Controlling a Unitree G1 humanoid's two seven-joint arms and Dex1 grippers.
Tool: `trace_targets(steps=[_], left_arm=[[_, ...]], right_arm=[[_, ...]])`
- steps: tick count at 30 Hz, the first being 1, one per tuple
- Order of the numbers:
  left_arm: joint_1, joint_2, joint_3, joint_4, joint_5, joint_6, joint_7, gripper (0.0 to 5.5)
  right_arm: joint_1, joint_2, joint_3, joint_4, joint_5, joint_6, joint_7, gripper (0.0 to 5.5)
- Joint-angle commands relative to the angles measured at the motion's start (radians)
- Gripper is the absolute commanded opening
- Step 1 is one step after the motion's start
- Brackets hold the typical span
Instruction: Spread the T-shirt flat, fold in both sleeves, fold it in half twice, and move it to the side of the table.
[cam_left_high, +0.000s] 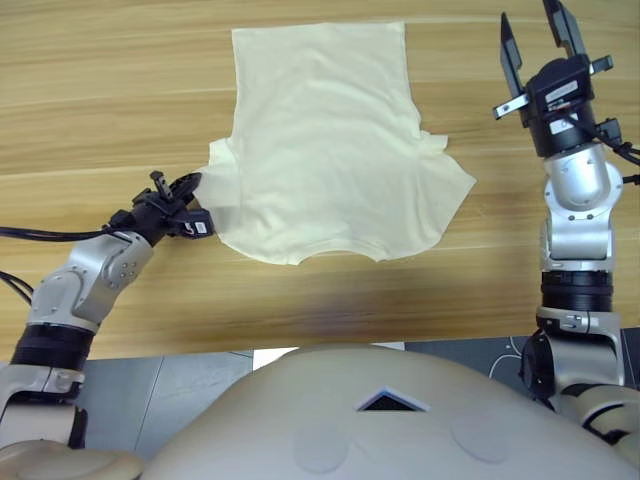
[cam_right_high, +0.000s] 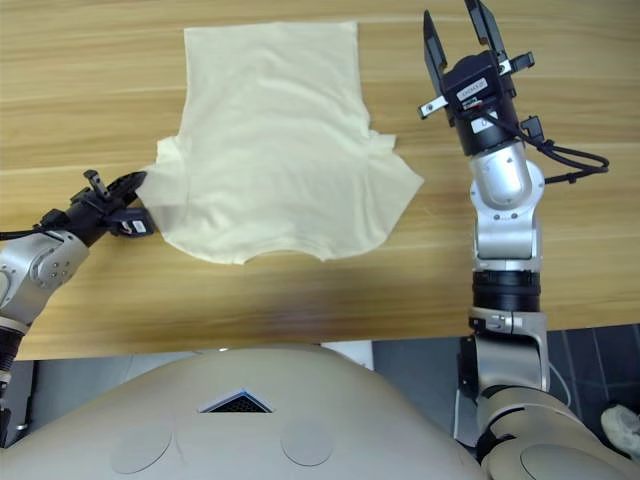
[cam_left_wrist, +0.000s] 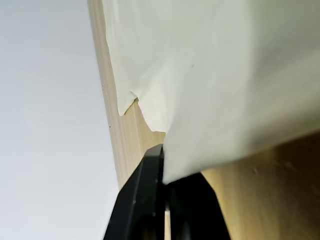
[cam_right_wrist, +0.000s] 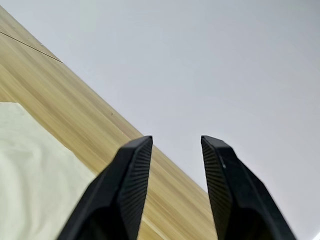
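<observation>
A pale yellow T-shirt (cam_left_high: 325, 150) lies spread on the wooden table (cam_left_high: 90, 90), collar toward me and hem at the far edge. Its left sleeve (cam_left_high: 222, 180) is pinched in my left gripper (cam_left_high: 192, 200), which is shut on the cloth low over the table; the left wrist view shows the sleeve fabric (cam_left_wrist: 210, 90) caught between the black fingers (cam_left_wrist: 150, 190). The right sleeve (cam_left_high: 445, 185) lies flat. My right gripper (cam_left_high: 535, 35) is raised above the table to the right of the shirt, open and empty, its ribbed fingers (cam_right_wrist: 127, 185) apart.
Bare wood surrounds the shirt on the left, right and near sides. The table's near edge (cam_left_high: 300, 345) runs just in front of me. Black cables (cam_left_high: 40, 235) trail from the left arm.
</observation>
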Motion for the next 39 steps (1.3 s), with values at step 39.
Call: trace_targets(steps=[39], left_arm=[[-0.206, -0.219, -0.127, 0.019, -0.055, -0.146, 0.072, 1.39]], right_arm=[[0.070, -0.032, -0.008, 0.018, -0.060, -0.012, -0.020, 1.78]])
